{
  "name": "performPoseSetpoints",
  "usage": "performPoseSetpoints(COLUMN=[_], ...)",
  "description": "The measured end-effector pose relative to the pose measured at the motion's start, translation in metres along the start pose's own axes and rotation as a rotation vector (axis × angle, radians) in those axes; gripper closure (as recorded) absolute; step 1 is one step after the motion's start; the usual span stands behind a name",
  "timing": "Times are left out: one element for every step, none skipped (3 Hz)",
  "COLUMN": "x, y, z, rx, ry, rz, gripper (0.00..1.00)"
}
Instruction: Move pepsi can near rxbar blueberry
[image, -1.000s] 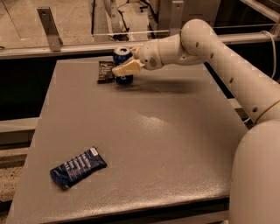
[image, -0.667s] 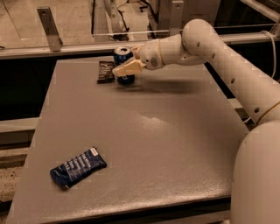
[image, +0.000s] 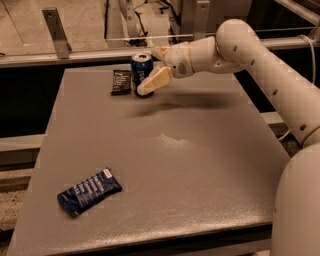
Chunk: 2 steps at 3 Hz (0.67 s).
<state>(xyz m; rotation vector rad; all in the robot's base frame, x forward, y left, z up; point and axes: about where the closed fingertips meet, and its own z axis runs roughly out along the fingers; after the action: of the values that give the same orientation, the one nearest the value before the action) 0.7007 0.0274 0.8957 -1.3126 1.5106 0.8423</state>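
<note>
The pepsi can (image: 140, 66), dark blue with a silver top, stands upright at the far side of the grey table (image: 200, 170). My gripper (image: 148, 71) is at the can, open, with one cream finger (image: 155, 81) across the can's front right and the other behind it. I cannot tell whether the fingers touch the can. The rxbar blueberry (image: 89, 191), a blue wrapped bar, lies flat near the front left corner, far from the can.
A dark brown wrapped bar (image: 121, 81) lies flat just left of the can, almost touching it. A metal rail with a bracket (image: 55, 32) runs behind the table's far edge. My white arm (image: 270, 75) reaches in from the right.
The near finger has dropped a little lower across the can, so more of the can's top shows. The can and both bars have not moved.
</note>
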Motion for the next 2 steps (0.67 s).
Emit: performPoseSetpoints(x=[-0.003,0.000], y=[0.003,-0.001], z=[-0.034,-0.098], rx=[0.023,0.102], ry=[-0.015,-0.014], rz=[0.007,0.009], gripper=[0.00,0.00])
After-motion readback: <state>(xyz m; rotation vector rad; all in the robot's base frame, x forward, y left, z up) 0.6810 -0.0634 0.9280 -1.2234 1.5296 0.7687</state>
